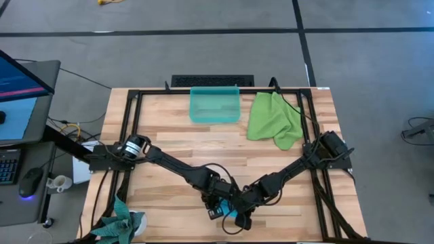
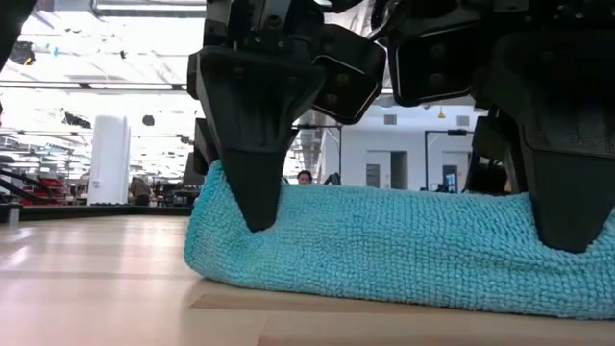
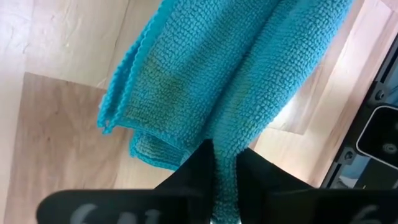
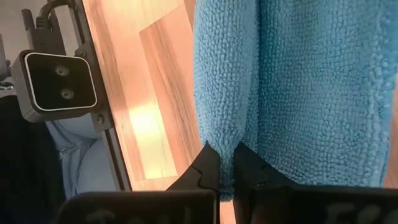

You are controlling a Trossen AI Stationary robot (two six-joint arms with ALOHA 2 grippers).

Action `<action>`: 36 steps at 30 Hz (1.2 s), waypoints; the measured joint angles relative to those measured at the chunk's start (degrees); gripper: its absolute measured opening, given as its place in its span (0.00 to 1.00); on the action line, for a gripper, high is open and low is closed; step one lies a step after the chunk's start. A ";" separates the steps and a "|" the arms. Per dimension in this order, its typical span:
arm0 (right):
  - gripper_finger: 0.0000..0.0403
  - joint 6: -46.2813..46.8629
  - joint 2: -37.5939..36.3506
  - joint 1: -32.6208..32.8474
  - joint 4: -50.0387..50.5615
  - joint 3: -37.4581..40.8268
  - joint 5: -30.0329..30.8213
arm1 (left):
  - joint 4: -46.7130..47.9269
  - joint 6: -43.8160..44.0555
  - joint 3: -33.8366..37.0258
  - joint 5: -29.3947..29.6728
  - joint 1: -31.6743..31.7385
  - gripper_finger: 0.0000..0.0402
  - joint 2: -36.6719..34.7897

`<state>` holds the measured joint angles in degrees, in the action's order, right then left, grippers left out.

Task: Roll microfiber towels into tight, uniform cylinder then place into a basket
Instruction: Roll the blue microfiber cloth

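Observation:
The sky-blue microfiber towel (image 2: pixel 404 250) lies as a thick roll on the wooden table, close to its near edge. In the high view only a bit of the towel (image 1: pixel 229 215) shows under the two wrists. My left gripper (image 3: pixel 225 165) is shut on it toward the roll's left end. My right gripper (image 4: pixel 226 163) is shut on it farther right. The lime green towel (image 1: pixel 274 118) lies crumpled at the far right, beside the teal basket (image 1: pixel 215 105), which stands at the far middle. My left gripper pinches a raised fold of the blue towel (image 3: pixel 225 146) between its two fingers, coming steeply from above. One fingertip (image 2: pixel 257 216) stands against the roll's near side, close to its left end. The roll rests on the table. My right gripper pinches a narrow ridge of the towel (image 4: pixel 227 140) between its two fingers, slanting down from above. One finger (image 2: pixel 575 226) stands against the roll's near side, toward its right end. The towel lies on the table, not lifted.
A black frame rail (image 1: pixel 132 135) runs round the tabletop. A white basket with dark teal towels in it sits at the near left corner. The low camera (image 4: pixel 59 84) on the near rail is close beside my right gripper. Bare wood lies between the arms and the basket.

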<state>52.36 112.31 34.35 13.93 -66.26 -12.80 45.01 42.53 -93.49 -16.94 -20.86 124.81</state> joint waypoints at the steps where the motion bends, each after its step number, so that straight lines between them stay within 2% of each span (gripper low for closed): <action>1: 0.07 -0.04 0.02 0.00 0.00 0.02 0.10 | 0.02 -0.42 0.02 0.02 -0.01 0.10 0.00; 10: 0.07 0.90 1.16 -0.02 -0.57 -0.04 1.16 | 2.41 -3.83 0.19 -0.76 -0.12 0.26 0.00; 14: 0.08 0.81 1.11 0.07 0.36 0.09 -0.01 | 6.65 -5.58 0.45 -1.72 -0.25 0.30 -0.02; 20: 0.06 0.35 1.20 0.33 0.37 0.09 -0.92 | 13.82 -6.71 0.26 7.58 -2.31 0.30 -2.19; 23: 0.07 0.31 1.20 0.11 0.36 0.09 -0.46 | 13.61 -6.47 0.27 10.44 -4.63 0.30 -4.01; 27: 0.07 0.13 1.20 0.07 0.35 0.07 -0.01 | 6.99 -11.20 0.09 14.83 -9.26 0.30 -6.85; 31: 0.07 -0.26 1.22 -0.08 0.22 0.07 0.20 | -5.62 -21.12 0.09 20.40 -13.91 0.30 -7.06; 34: 0.08 -0.28 1.22 -0.11 0.07 0.07 0.21 | -15.41 -26.53 -0.07 20.09 -15.29 0.30 -5.97; 36: 0.08 -0.28 1.22 -0.11 -0.11 0.07 0.31 | -16.54 -28.25 0.03 19.59 -14.91 0.30 -5.46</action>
<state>52.07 113.54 34.24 13.82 -66.19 -12.50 28.47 14.27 -93.46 2.64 -35.77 119.36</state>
